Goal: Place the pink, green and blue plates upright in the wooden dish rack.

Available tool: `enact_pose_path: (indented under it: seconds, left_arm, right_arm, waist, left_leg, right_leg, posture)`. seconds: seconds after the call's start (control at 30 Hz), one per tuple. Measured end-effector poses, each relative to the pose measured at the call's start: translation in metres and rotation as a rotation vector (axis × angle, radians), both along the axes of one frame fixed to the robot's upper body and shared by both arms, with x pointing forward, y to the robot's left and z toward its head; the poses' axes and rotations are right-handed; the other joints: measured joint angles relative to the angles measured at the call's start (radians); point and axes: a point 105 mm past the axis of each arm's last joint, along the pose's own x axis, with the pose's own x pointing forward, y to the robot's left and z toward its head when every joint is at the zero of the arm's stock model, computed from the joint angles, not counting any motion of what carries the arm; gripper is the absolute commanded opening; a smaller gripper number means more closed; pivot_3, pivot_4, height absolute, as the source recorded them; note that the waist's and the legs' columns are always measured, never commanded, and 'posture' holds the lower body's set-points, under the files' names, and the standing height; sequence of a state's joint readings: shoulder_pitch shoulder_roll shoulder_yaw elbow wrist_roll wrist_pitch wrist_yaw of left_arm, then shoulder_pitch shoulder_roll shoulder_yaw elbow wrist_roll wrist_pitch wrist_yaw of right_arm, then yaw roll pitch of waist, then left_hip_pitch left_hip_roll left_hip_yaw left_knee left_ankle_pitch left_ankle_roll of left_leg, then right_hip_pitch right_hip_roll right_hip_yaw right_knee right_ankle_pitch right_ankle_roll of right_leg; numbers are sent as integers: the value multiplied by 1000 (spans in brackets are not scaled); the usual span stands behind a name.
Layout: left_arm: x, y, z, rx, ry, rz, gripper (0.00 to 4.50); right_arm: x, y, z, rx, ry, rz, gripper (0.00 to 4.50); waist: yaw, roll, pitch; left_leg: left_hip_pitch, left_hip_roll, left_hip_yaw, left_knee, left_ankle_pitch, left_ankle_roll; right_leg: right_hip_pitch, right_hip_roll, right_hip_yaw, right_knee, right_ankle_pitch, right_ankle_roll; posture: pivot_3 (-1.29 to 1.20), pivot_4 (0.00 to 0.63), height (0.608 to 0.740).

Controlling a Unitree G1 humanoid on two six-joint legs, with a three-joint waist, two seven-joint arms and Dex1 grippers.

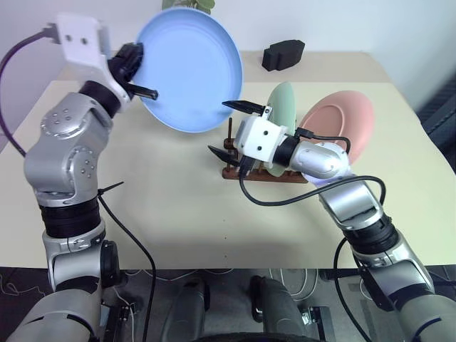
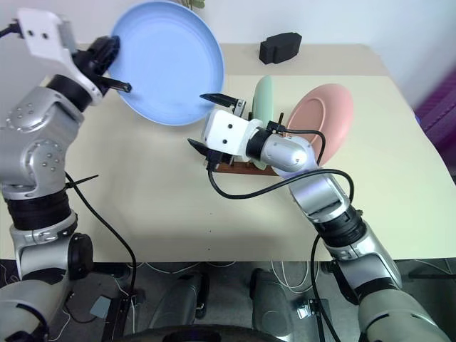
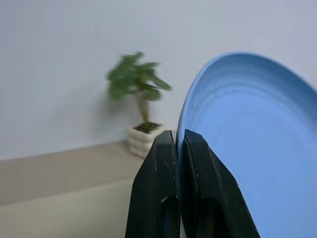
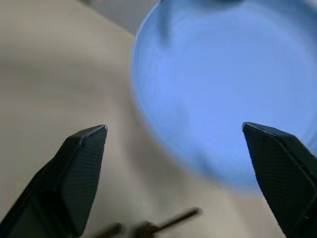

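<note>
The light blue plate (image 1: 189,68) is held up in the air, tilted, above the table's back left. My left gripper (image 1: 148,91) is shut on its left rim; the left wrist view shows both fingers (image 3: 198,168) pinching the plate's edge (image 3: 247,148). The pale green plate (image 1: 283,100) and the pink plate (image 1: 342,117) stand upright in the dark wooden dish rack (image 1: 230,169) at mid-table. My right gripper (image 1: 217,127) hangs open in front of the rack's left end, pointing at the blue plate (image 4: 218,94), with nothing between its fingers.
A black blocky object (image 1: 283,55) sits at the table's back edge, right of the blue plate. A small potted plant (image 3: 141,114) stands by the back wall. The beige table (image 1: 157,214) has bare room to the rack's left and front.
</note>
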State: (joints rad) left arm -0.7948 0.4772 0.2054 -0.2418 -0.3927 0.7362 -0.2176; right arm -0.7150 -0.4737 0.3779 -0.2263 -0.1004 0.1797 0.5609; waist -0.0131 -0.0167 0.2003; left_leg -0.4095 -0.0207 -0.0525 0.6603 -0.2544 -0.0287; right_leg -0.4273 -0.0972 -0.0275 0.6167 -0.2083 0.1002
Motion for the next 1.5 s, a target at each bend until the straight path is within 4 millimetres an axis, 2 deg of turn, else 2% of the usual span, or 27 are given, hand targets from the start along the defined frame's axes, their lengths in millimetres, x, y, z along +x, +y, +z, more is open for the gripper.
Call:
enact_pose_path:
  seconds: [0.2, 0.4, 0.43, 0.5, 0.73, 0.9, 1.0, 1.13, 1.23, 1.3, 1.37, 1.5]
  left_arm:
    - [-1, -12, 7, 14, 11, -8, 94]
    - [-4, -18, 5, 8, 36, -29, 94]
    - [-6, -21, 7, 6, 34, -43, 0]
    - [-8, -23, 11, 7, 24, -51, 0]
    - [-10, -22, 13, -16, 30, -67, 0]
    - [-10, -19, 13, -26, 37, -64, 0]
    - [-10, -19, 13, -45, 36, -76, 955]
    - [-12, -18, 18, -132, 11, -105, 2928]
    - [-17, -5, 42, -276, -91, -113, 4452]
    - [-21, 14, 62, -372, -174, -70, 4483]
    - [-23, 34, 67, -387, -213, -7, 4483]
    - [-15, 65, 45, -314, -160, 112, 4483]
  right_arm:
    - [1, 8, 8, -40, -155, -6, 4500]
    - [6, 15, -5, -100, -170, -5, 4500]
    - [8, 15, -7, -105, -169, -9, 4079]
    - [9, 15, -9, -109, -165, -10, 3645]
    - [10, 15, -12, -143, -188, -8, 31]
    - [9, 17, -12, -155, -209, -2, 31]
    - [8, 19, -11, -152, -214, 2, 0]
    - [9, 18, -14, -160, -214, -6, 0]
    - [10, 18, -14, -164, -218, -9, 0]
    - [9, 19, -14, -160, -220, -3, 0]
    - [8, 21, -12, -149, -222, 6, 0]
    - [4, 26, -1, -39, -193, 34, 0]
  waist:
    - [-3, 0, 0]
    - [-1, 0, 0]
    - [0, 0, 0]
    - [0, 0, 0]
    - [-2, 0, 0]
    - [-1, 0, 0]
    - [0, 0, 0]
    - [-1, 0, 0]
    - [-1, 0, 0]
    - [-4, 0, 0]
    - [-7, 0, 0]
    - [-5, 0, 0]
  left_leg:
    - [0, 0, 0, 0, 0, 0]
    - [0, 0, 0, 0, 0, 0]
    - [0, 0, -1, 0, 0, 0]
    - [0, 0, 0, 0, 0, 0]
    - [0, 0, -1, 0, 0, -1]
    - [0, 0, -1, 0, 1, -1]
    - [0, 0, -1, 0, 1, -1]
    - [0, 0, -1, 0, 1, -1]
    - [0, 0, -1, 0, 1, -2]
    - [1, 0, -1, 0, 1, -2]
    - [1, 0, -1, 0, 1, -2]
    - [2, 0, -1, 0, 1, -2]
  right_leg:
    - [-1, 0, 0, 1, 0, 0]
    - [0, 0, 0, 1, 0, 0]
    - [0, 0, 0, 1, 0, 0]
    - [0, 0, 0, 1, 0, 0]
    - [0, 0, 0, 1, 0, 0]
    - [0, 0, 0, 1, 0, 0]
    - [0, 0, 0, 1, 0, 0]
    - [0, 0, 0, 1, 0, 0]
    - [0, 0, 0, 2, 0, 0]
    - [0, 0, 0, 2, 0, 0]
    - [0, 1, 0, 3, 0, 0]
    - [0, 1, 0, 3, 0, 0]
  posture:
    - [0, 150, 740]
    - [0, 150, 740]
    - [0, 150, 740]
    - [0, 150, 740]
    - [0, 150, 740]
    - [0, 150, 740]
    - [0, 150, 740]
    - [0, 150, 740]
    - [0, 150, 740]
    - [0, 150, 740]
    - [0, 150, 740]
    - [0, 150, 740]
